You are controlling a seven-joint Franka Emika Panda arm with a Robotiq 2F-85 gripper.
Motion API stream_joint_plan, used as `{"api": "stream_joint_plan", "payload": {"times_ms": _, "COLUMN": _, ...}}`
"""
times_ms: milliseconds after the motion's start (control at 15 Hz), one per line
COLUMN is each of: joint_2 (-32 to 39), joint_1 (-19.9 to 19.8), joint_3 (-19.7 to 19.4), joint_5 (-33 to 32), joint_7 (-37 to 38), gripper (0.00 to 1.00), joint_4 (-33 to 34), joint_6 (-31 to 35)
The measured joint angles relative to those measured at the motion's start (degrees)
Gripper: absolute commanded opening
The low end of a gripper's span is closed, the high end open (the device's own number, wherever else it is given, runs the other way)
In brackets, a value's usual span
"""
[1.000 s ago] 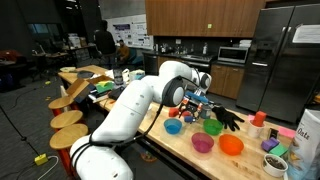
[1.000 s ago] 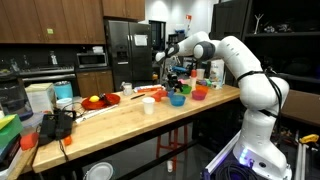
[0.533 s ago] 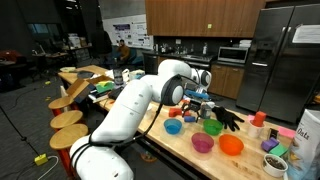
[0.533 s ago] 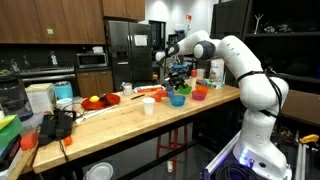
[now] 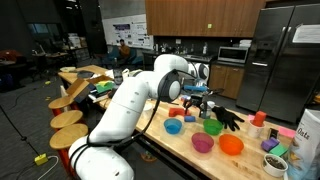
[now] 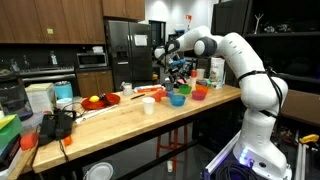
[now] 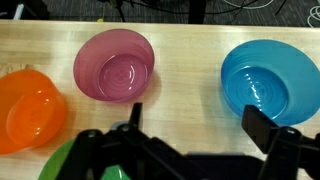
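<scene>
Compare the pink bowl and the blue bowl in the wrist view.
The pink bowl is magenta, the blue bowl bright blue. The pink bowl sits toward the picture's left, next to an orange bowl; the blue bowl sits at the right, apart. Both are round, upright and empty on the wooden table.

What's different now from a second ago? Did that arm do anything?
The arm rose a little above the bowls. Its fingers stand open with nothing between them; whether they let something go cannot be told. The pink bowl, blue bowl, orange bowl and green bowl stayed put on the table.
</scene>
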Motion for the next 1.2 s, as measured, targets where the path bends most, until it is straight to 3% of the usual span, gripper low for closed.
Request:
{"api": "stream_joint_plan", "payload": {"times_ms": 200, "joint_2": -1.4, "joint_1": 0.9, "joint_3": 0.0, "joint_5": -3.2, "joint_7": -0.2, "gripper": 1.0, "joint_4": -1.4, "joint_6": 1.3}}
{"api": "stream_joint_plan", "payload": {"times_ms": 400, "joint_2": -4.7, "joint_1": 2.7, "joint_3": 0.3, "joint_5": -8.3, "joint_7": -3.4, "gripper": 1.0, "joint_4": -6.1, "joint_6": 7.0}}
{"api": "stream_joint_plan", "payload": {"times_ms": 733, "joint_2": -13.7, "joint_1": 5.0, "joint_3": 1.9, "joint_5": -15.5, "joint_7": -8.9, "gripper": 1.0, "joint_4": -18.8, "joint_6": 20.0}}
{"api": "stream_joint_plan", "payload": {"times_ms": 1200, "joint_2": -27.4, "joint_1": 5.0, "joint_3": 3.7, "joint_5": -18.3, "joint_7": -18.2, "gripper": 1.0, "joint_4": -39.3, "joint_6": 41.2}}
